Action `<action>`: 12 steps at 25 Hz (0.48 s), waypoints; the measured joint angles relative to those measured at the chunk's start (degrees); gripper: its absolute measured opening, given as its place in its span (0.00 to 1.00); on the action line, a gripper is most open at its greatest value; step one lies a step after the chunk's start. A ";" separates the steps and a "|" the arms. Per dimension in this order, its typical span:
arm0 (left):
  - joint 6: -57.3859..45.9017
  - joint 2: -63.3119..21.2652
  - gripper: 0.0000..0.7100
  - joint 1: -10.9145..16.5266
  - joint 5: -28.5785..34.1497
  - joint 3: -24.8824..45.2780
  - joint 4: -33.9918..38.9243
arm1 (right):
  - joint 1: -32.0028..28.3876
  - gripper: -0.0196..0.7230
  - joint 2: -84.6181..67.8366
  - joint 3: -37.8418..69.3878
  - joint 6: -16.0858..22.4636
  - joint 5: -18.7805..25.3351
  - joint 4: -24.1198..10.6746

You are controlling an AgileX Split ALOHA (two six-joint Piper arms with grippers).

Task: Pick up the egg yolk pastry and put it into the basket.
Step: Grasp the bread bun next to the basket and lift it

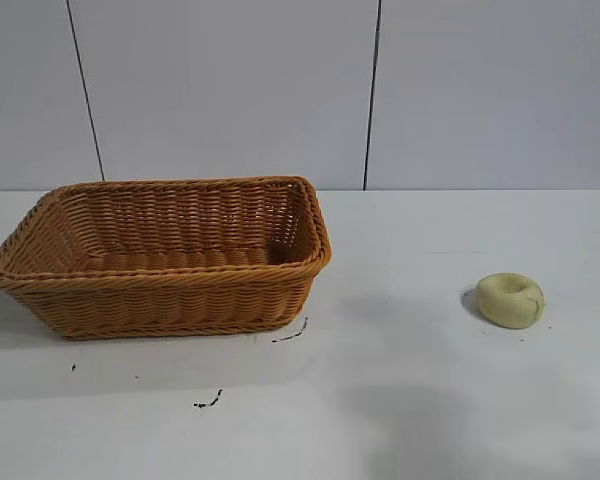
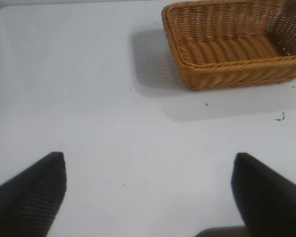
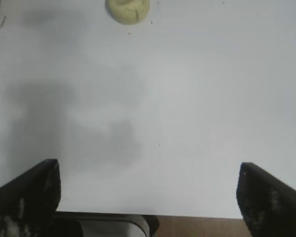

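The egg yolk pastry (image 1: 511,299), a small round pale yellowish-green bun with a dimpled top, lies on the white table at the right. It also shows far off in the right wrist view (image 3: 128,10). The orange-brown wicker basket (image 1: 160,283) stands at the left, empty; the left wrist view shows it too (image 2: 227,74). Neither arm appears in the exterior view. My left gripper (image 2: 149,170) is open and empty above bare table, short of the basket. My right gripper (image 3: 148,177) is open and empty above the table's edge, far from the pastry.
Small dark marks (image 1: 208,403) lie on the table in front of the basket. The table edge (image 3: 197,217) shows in the right wrist view, with brown floor beyond. A grey panelled wall stands behind the table.
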 joint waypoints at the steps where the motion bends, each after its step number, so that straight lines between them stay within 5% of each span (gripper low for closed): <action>1: 0.00 0.00 0.98 0.00 0.00 0.00 0.00 | 0.00 0.96 3.77 -2.37 0.00 -0.14 -0.06; 12: 0.00 0.00 0.98 0.00 0.00 0.00 0.00 | 1.76 0.96 30.37 -23.65 -0.99 -0.51 -0.25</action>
